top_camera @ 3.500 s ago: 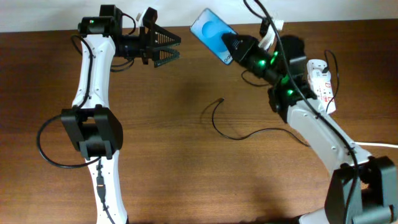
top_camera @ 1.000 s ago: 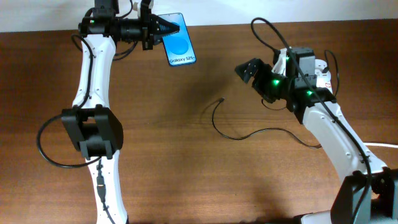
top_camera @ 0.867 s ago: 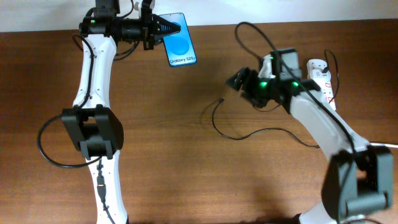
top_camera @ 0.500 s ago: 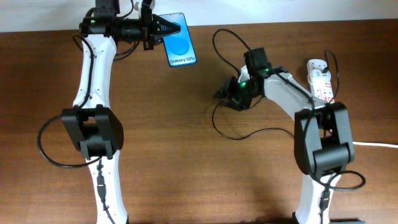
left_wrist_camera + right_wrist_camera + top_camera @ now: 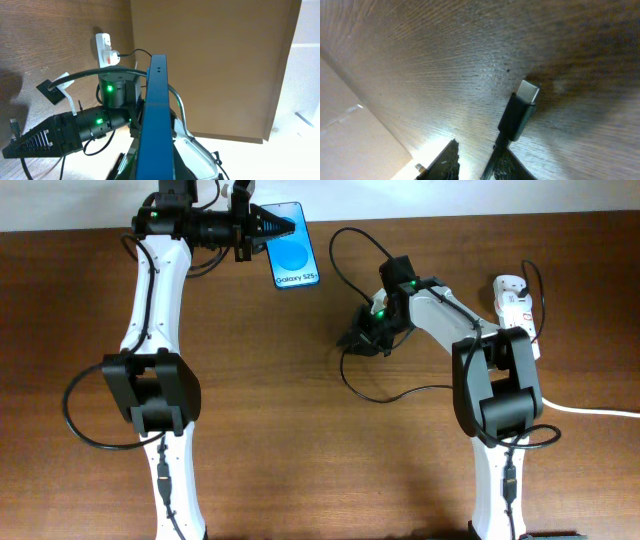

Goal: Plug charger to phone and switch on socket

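We see the thin black charger cable [image 5: 375,401] lying curved on the brown wooden table [image 5: 300,460]. Its small black plug [image 5: 518,114] rests flat beside the right gripper [image 5: 353,340], whose jaws stand apart. The left gripper [image 5: 265,225] is clamped on the edge of the blue-screen smartphone [image 5: 296,252]. The white power strip [image 5: 517,308] lies far right.

Overhead faces down at a slant, wrist views close, charger [image 5: 519,117] shared

A dark brown wood-grain table [image 5: 300,460] spans the view, a pale wall [image 5: 500,195] along its far edge
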You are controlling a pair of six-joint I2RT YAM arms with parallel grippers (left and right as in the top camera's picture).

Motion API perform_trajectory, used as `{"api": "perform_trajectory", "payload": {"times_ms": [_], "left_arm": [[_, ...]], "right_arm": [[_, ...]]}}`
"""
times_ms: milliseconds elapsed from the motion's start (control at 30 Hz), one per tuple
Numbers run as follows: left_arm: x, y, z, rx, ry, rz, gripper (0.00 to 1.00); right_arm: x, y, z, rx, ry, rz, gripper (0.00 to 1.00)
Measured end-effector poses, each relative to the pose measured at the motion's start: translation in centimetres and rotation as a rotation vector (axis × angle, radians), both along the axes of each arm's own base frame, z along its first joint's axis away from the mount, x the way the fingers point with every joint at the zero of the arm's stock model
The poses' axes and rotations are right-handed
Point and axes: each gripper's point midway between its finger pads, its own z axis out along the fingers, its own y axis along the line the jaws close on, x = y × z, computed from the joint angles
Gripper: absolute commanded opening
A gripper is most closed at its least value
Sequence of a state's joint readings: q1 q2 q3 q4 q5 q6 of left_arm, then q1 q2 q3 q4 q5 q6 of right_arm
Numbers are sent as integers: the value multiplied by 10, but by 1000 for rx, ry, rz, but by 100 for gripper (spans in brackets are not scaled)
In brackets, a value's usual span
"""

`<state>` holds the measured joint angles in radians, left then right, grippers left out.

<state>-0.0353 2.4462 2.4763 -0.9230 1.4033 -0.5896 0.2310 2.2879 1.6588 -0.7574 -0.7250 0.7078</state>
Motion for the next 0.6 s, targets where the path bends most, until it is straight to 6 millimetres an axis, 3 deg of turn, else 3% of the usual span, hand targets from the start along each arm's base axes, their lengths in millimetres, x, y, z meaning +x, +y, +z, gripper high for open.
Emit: {"api": "perform_trajectory", "payload": {"times_ms": [233,267,367,500,533,600], "left_arm": [[0,0,0,-2,0,-1,0],[0,0,0,-3,0,-2,0],[0,0,0,-3,0,-2,0],[0,0,1,-3,-3,-3,0],[0,0,1,-3,-7,-3,0],[-1,-1,0,-2,-15,-7,0]], "right_arm": [[-1,-4,4,-3,-104,111,4],[2,-6,18,-9,-164,137,4],[10,-18,109,-8,-447,216,4],[-24,-36,227,-46,-821,377,4],[-39,-39,241,-53,-853,416,4],[-64,-43,247,-52,-832,462,4]]}}
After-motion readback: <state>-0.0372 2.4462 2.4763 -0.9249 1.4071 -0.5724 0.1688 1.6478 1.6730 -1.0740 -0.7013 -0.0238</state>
